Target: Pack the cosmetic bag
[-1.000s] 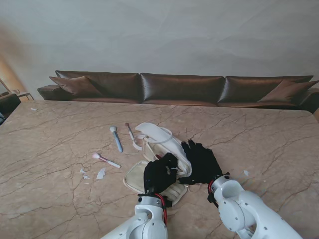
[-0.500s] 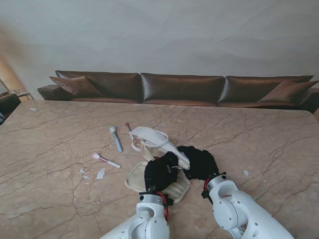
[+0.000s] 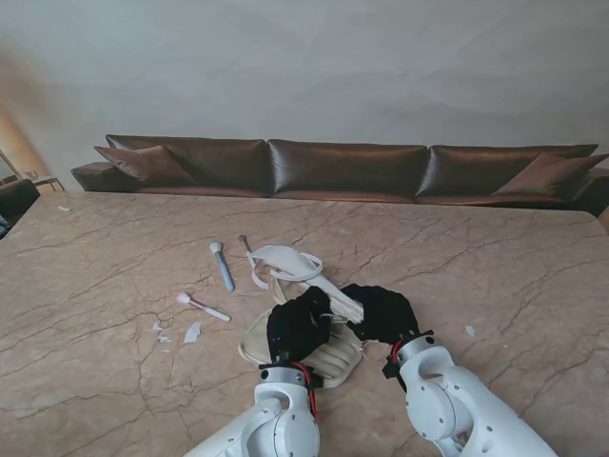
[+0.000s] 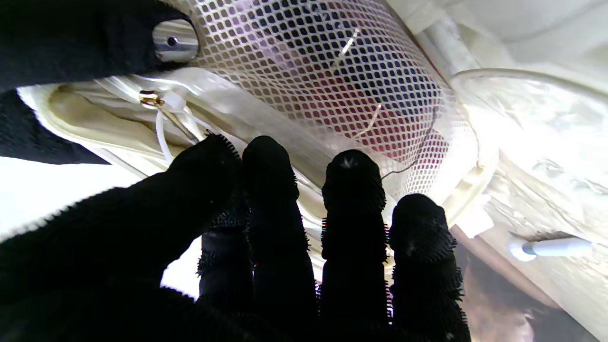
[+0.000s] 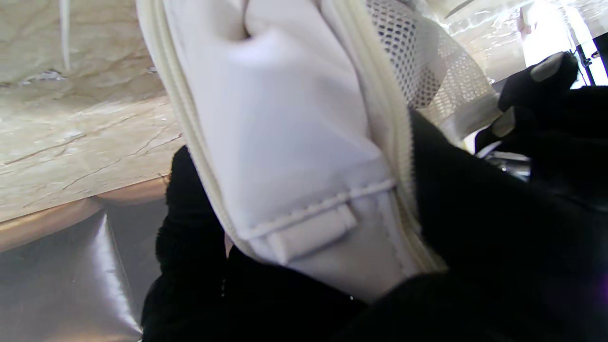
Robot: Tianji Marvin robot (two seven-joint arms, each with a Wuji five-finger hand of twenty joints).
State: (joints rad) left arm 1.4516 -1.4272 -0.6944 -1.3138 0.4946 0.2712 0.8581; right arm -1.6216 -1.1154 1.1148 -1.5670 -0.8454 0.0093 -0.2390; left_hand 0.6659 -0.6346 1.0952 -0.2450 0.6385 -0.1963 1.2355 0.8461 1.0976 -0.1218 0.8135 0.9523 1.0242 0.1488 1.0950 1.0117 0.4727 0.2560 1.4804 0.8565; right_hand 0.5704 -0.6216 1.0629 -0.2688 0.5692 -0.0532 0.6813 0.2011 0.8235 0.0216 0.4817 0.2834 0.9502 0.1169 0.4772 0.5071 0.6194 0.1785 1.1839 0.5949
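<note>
Nearest you, your left hand (image 3: 301,324) lies on the cream bag (image 3: 328,360), its fingers (image 4: 354,190) together against the mesh pocket (image 4: 332,71); whether it grips anything you cannot tell. Just right of it, your right hand (image 3: 383,312) is clamped on the bag's white flap (image 5: 294,156), thumb on one side, fingers on the other. Farther left on the table (image 3: 95,286) lie a pink brush (image 3: 200,306), then a blue brush (image 3: 222,266), both well outside the bag.

Contents behind the cosmetics bag's (image 3: 303,286) mesh pocket (image 4: 332,80) blurred; left robot hand's (image 3: 300,326) grip hidden.
</note>
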